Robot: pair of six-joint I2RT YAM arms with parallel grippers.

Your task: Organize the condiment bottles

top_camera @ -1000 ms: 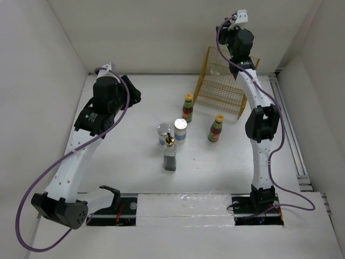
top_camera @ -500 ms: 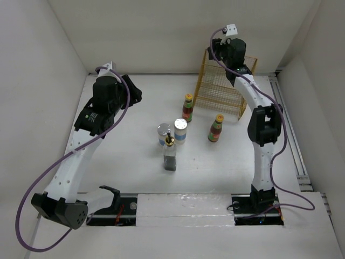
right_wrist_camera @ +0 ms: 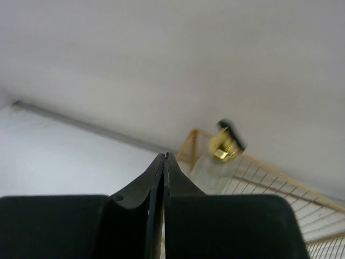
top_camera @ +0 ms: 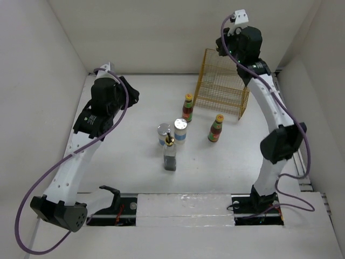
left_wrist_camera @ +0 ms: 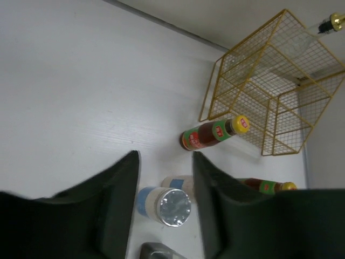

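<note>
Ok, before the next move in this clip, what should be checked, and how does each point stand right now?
1. Right pincer empty: ok, its fingers are shut together with nothing between them.
2. Right pincer clear of the yellow rack: ok, it looks well above it.
3. Racked glass bottle inside the rack: ok. Whether it stands steady: cannot tell.
4. Left pincer ready to grasp: ok, open and empty.
5. Bottles on the table upright: ok for the table glass bottle, both white cylinders and both red bottles.
</note>
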